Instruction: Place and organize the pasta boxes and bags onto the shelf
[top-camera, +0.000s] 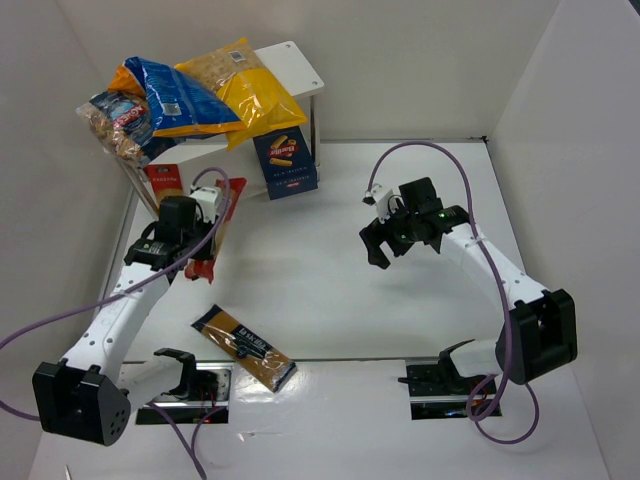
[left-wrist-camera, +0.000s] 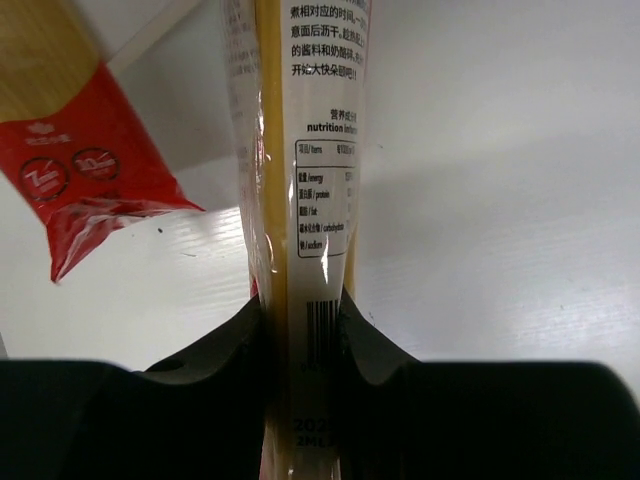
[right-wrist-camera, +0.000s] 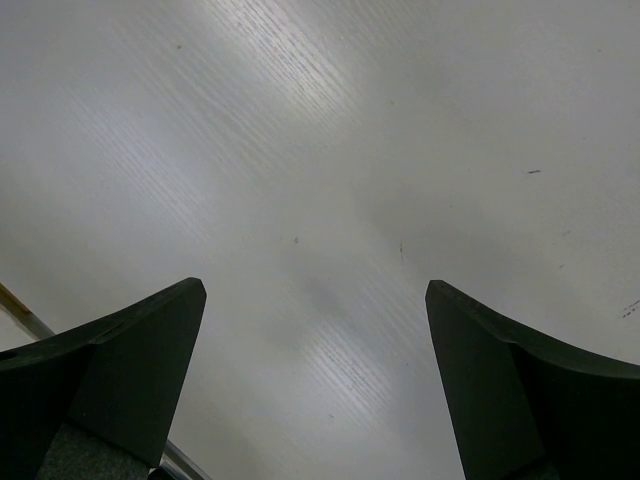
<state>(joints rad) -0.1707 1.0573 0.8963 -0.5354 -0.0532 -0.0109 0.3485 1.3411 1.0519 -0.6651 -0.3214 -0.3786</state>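
My left gripper (top-camera: 207, 222) (left-wrist-camera: 305, 322) is shut on a long red-edged spaghetti packet (top-camera: 222, 215) (left-wrist-camera: 312, 150), holding it near its barcode end in front of the white shelf (top-camera: 296, 58). A second red packet (top-camera: 164, 184) (left-wrist-camera: 82, 170) lies by the shelf's lower level. Blue (top-camera: 176, 96), yellow (top-camera: 246, 86) and clear (top-camera: 114, 122) pasta bags are piled on the shelf's top board. A dark blue pasta box (top-camera: 285, 161) stands upright at the shelf's front right. A dark-labelled spaghetti packet (top-camera: 243, 347) lies on the table near my bases. My right gripper (top-camera: 385, 242) (right-wrist-camera: 315, 290) hangs open over bare table.
White walls close in the table at the left, back and right. The white tabletop (top-camera: 330, 290) stretches between the two arms. Purple cables loop from both arms. Two black mounts (top-camera: 185, 385) sit at the near edge.
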